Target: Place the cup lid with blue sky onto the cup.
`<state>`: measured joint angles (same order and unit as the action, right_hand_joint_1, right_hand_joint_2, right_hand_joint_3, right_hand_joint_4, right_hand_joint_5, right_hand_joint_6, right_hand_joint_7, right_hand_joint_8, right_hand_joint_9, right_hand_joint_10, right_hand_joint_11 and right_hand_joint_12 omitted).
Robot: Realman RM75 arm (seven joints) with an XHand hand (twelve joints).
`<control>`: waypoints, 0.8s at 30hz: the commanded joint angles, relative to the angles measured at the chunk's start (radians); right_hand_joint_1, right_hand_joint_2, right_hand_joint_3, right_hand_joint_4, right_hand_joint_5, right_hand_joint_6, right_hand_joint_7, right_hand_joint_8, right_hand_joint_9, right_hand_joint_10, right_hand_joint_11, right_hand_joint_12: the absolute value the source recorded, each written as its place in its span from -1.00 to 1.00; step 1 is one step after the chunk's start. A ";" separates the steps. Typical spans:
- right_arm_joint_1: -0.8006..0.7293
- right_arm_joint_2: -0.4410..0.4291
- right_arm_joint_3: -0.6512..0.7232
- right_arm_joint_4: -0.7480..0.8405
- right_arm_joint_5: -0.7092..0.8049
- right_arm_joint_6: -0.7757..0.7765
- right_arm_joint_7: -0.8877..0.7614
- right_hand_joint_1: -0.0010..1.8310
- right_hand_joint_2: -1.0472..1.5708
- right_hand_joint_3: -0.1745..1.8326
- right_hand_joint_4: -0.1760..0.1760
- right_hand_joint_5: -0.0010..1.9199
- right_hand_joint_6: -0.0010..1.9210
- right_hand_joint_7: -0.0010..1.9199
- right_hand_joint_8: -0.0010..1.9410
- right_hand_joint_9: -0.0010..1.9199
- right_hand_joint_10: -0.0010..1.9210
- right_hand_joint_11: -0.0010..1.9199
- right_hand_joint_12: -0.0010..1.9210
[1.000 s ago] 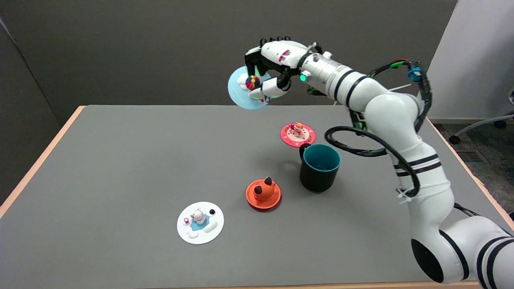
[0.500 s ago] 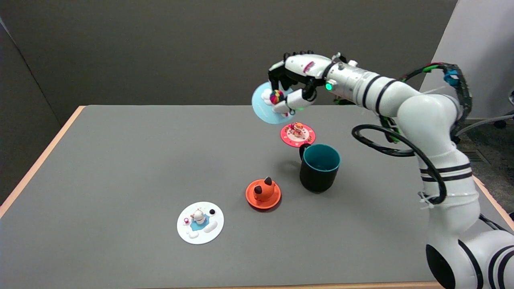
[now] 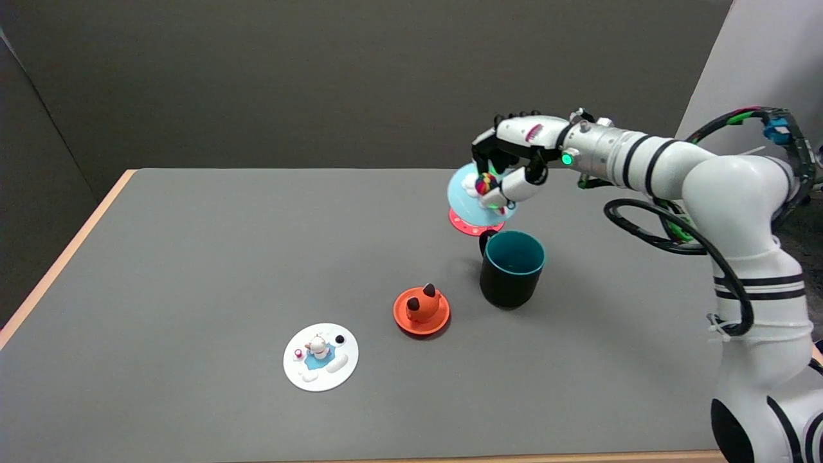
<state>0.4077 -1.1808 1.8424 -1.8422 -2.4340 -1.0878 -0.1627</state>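
One hand [image 3: 514, 157] holds the blue lid [image 3: 464, 196] above the cup's [image 3: 511, 270] far rim.

Robotics lab/office: bare grey table [image 3: 193, 257], dark partition wall [image 3: 257, 77], office-chair base [image 3: 765, 206].

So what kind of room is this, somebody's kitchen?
More likely a robotics lab or test room than a kitchen. A bare grey table stands against plain dark partition walls, and an office chair's wheeled base shows at the right. The robot's right hand holds a sky-blue cup lid above a cup.
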 commanded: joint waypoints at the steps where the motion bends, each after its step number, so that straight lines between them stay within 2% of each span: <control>1: -0.067 0.059 0.104 -0.030 0.000 -0.146 0.008 0.13 0.78 -0.62 0.22 -0.43 0.73 -0.42 0.76 -0.66 0.55 -0.68 0.52; 3: -0.074 0.057 0.119 -0.030 0.000 -0.153 0.008 0.13 0.78 -0.62 0.23 -0.44 0.75 -0.43 0.77 -0.66 0.55 -0.69 0.52; 5: -0.086 0.057 0.130 -0.032 0.000 -0.164 0.008 0.13 0.79 -0.65 0.21 -0.45 0.75 -0.43 0.76 -0.61 0.43 -0.63 0.40; 7: -0.091 0.061 0.132 -0.033 0.000 -0.177 0.008 0.13 0.78 -0.62 0.23 -0.44 0.75 -0.43 0.76 -0.66 0.56 -0.68 0.54; 10: -0.090 0.066 0.132 -0.033 0.000 -0.198 0.008 0.12 0.80 -0.67 0.22 -0.45 0.76 -0.44 0.77 -0.66 0.54 -0.68 0.52; 19: -0.015 0.081 0.097 -0.033 0.000 -0.275 0.008 0.13 0.78 -0.63 0.21 -0.44 0.75 -0.43 0.76 -0.68 0.59 -0.70 0.55; 20: -0.001 0.082 0.090 -0.033 -0.002 -0.284 0.008 0.12 0.80 -0.68 0.24 -0.45 0.75 -0.43 0.76 -0.66 0.57 -0.68 0.52; 22: 0.018 0.087 0.078 -0.033 -0.002 -0.297 0.009 0.12 0.78 -0.63 0.24 -0.44 0.75 -0.42 0.75 -0.67 0.59 -0.69 0.54; 23: 0.026 0.090 0.071 -0.033 -0.002 -0.301 0.010 0.13 0.80 -0.67 0.22 -0.46 0.76 -0.43 0.76 -0.62 0.46 -0.63 0.41; 24: 0.040 0.094 0.059 -0.032 -0.002 -0.308 0.013 0.14 0.77 -0.60 0.23 -0.44 0.75 -0.42 0.75 -0.66 0.58 -0.70 0.52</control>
<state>0.3574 -1.1193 1.9422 -1.8700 -2.4342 -1.2799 -0.1560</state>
